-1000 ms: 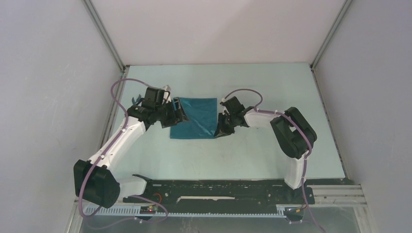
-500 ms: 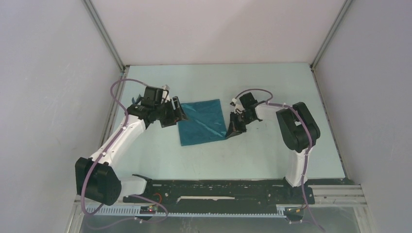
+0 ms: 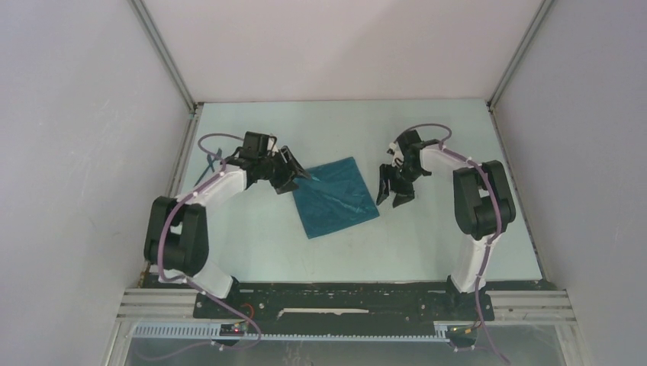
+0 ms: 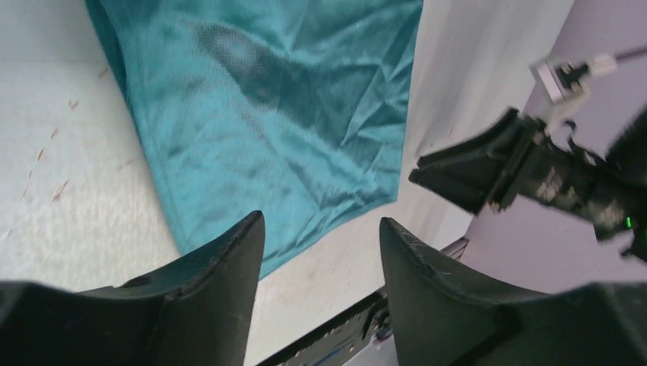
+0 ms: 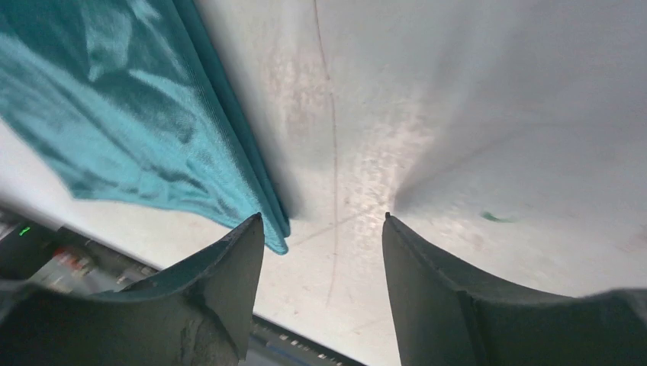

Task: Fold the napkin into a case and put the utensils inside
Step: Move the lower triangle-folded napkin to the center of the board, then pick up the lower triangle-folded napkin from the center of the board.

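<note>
The teal napkin [image 3: 336, 197] lies flat on the pale table as a tilted, roughly square piece, also seen in the left wrist view [image 4: 267, 114] and the right wrist view [image 5: 114, 114]. Its edge nearest the right fingers shows two layers. My left gripper [image 3: 300, 173] [image 4: 320, 221] is open at the napkin's upper left corner, with nothing between its fingers. My right gripper [image 3: 393, 193] [image 5: 322, 217] is open just right of the napkin, over bare table, and holds nothing. The blue utensils lie at the table's left, partly behind my left arm.
A black rail [image 3: 343, 293] runs along the near edge by the arm bases. White enclosure walls with metal posts [image 3: 164, 57] close in the table on three sides. Purple cables [image 3: 214, 141] loop off both arms.
The right gripper dragged the napkin's right corner rightward, turning the cloth, then opened and let go. The left gripper moved right, to the napkin's upper left corner.
</note>
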{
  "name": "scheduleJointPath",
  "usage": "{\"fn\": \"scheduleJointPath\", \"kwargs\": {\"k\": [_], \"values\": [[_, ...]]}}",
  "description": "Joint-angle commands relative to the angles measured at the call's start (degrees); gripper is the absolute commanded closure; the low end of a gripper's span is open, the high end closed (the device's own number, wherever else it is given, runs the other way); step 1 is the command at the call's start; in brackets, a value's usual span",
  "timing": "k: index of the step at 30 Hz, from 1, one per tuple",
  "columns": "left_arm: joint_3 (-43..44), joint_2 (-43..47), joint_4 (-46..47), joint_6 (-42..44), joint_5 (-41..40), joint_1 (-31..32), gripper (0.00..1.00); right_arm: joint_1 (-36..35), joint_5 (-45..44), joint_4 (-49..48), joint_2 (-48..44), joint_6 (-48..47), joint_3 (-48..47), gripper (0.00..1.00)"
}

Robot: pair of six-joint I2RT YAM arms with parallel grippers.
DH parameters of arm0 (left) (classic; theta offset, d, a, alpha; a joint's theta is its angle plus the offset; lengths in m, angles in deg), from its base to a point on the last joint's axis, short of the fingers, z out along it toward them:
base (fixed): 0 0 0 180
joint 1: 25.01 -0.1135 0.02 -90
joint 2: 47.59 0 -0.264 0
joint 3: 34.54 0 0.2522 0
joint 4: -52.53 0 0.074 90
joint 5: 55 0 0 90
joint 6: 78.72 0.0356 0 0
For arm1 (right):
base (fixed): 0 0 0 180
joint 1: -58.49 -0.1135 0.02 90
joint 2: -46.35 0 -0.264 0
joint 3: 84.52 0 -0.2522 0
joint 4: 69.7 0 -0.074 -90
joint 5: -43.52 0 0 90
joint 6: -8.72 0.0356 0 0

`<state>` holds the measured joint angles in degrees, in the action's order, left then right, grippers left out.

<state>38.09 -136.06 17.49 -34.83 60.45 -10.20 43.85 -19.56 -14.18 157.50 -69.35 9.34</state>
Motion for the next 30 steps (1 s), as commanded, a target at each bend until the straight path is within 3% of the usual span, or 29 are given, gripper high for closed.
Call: {"fn": "scheduleJointPath", "kwargs": {"k": [1,4,7,10,14,20,24,30], "values": [[3.1,-5.3,11.6,-7.8,-1.4,-0.4,0.41,-3.9,-21.9,4.5,-7.8,1.2,-5.5,0.31],[7.6,-12.1,11.1,-7.2,-2.1,-1.2,0.56,-7.8,-10.5,-3.0,-11.4,4.7,-4.2,0.3],[9.9,-16.6,10.3,-5.8,-3.7,-2.9,0.61,-14.7,-2.0,-16.1,-13.6,10.5,-0.5,0.28],[12.6,-21.6,8.0,-3.3,-3.9,-4.7,0.66,-24.4,-9.5,-21.0,-12.7,10.9,-1.4,0.23],[14.1,-26.1,5.6,-1.7,-3.8,-6.0,0.66,-32.7,-20.3,-15.0,-6.2,9.7,-10.1,0.23],[17.7,-28.3,2.5,-0.6,-0.3,-6.3,0.62,-40.8,-32.2,-2.6,4.3,10.9,-22.8,0.25],[16.3,-21.9,1.9,-1.8,3.2,-7.4,0.45,-43.3,-33.8,1.5,9.1,11.7,-27.6,0.29],[10.8,-9.7,0.5,-0.3,8.3,-11.3,0.38,-44.8,-32.6,2.6,13.4,10.4,-31.2,0.43]]}}
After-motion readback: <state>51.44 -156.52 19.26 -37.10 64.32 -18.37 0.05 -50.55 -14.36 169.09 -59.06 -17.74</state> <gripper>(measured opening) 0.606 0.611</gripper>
